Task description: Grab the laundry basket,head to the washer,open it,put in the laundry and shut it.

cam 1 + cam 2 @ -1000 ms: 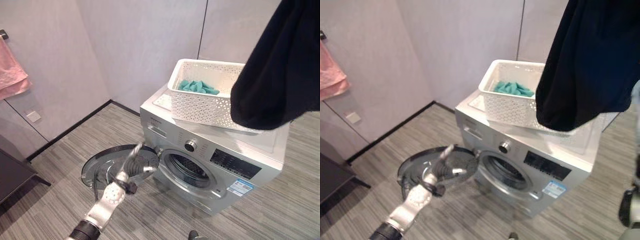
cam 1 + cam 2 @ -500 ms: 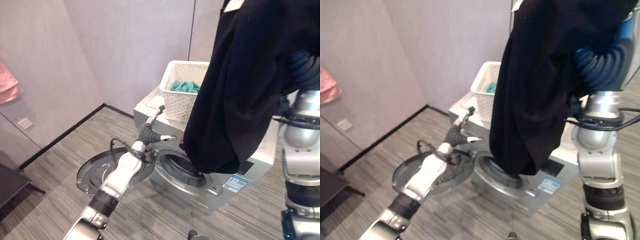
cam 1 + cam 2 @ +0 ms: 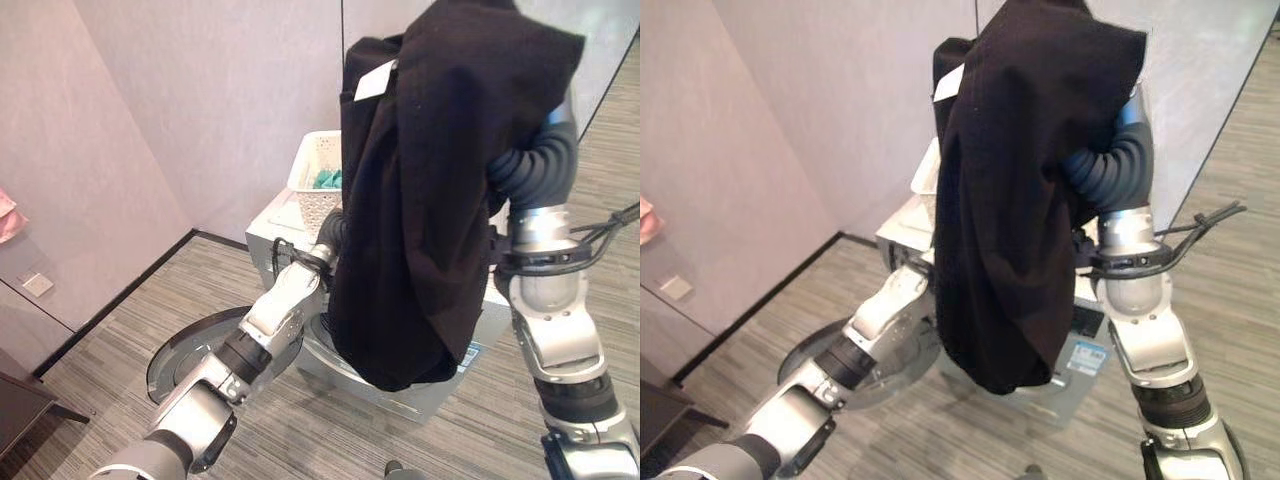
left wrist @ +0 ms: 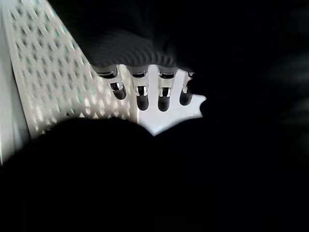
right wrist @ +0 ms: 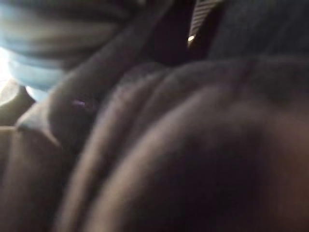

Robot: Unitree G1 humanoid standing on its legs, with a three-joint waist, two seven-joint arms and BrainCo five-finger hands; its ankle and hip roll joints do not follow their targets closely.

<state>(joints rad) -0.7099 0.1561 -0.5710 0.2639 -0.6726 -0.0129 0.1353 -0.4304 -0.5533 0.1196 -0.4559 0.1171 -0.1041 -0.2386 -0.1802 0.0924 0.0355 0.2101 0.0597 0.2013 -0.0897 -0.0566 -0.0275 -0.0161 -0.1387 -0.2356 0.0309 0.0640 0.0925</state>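
A big black garment [image 3: 430, 190] hangs from my raised right arm, draped over its hand; the ribbed wrist cover [image 3: 535, 165] sticks out beside it. The cloth's lower end dangles in front of the silver washer [image 3: 484, 328] and hides its opening. The round washer door [image 3: 178, 352] lies swung open, low to the floor. On the washer's top stands the white lattice basket [image 3: 312, 172] with teal cloth [image 3: 326, 179] in it. My left hand [image 4: 140, 92] is up beside the basket's side wall [image 4: 53, 82], fingers straight, black cloth around it.
Grey walls meet behind the washer. A pink towel [image 3: 7, 214] hangs at the far left above a wall socket [image 3: 37, 285]. A dark piece of furniture [image 3: 22, 408] stands at the lower left. Striped grey floor [image 3: 120, 330] spreads around the door.
The camera has shifted. The black garment has swung left, in front of the washer's opening. My left hand has risen from the open door up to the basket's side.
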